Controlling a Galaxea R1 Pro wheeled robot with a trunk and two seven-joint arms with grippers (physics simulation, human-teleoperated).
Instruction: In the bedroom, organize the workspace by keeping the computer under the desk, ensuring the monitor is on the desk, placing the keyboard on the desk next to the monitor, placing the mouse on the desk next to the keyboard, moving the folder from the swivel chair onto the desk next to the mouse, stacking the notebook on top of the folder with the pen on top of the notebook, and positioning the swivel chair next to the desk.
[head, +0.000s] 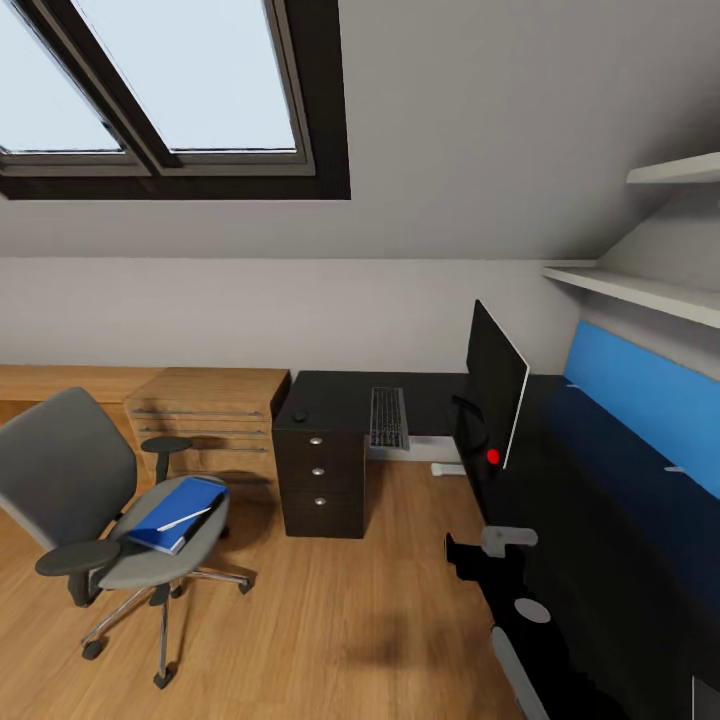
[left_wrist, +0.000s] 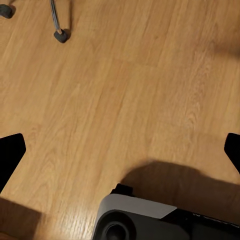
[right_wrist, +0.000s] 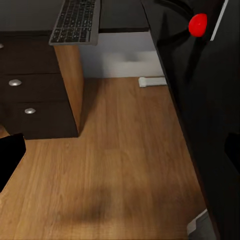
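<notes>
Three drawers with round silver knobs front the pedestal of the desk (head: 330, 395) in the head view, under a sloped ceiling with a skylight (head: 170, 90). The keyboard (head: 389, 417) lies on the desk top, just left of the monitor (head: 495, 385), which stands upright with a red dot at its lower corner. A small dark mouse (head: 300, 416) sits near the desk's left end. The swivel chair (head: 95, 500) stands on the wood floor (head: 330, 620), well apart from the desk; the blue folder (head: 178, 512) lies on its seat with the pen (head: 185, 519) across it. A light-wood chest (head: 210, 415) stands between chair and desk.

From the left wrist view, the left gripper (left_wrist: 120, 152) hangs over bare floor, fingers spread wide and holding nothing; a chair caster (left_wrist: 61, 35) shows beyond.

From the right wrist view, the right gripper (right_wrist: 120, 150) is also wide apart and empty, above the floor between the pedestal and the black desk run; the keyboard's end overhangs the edge.
</notes>
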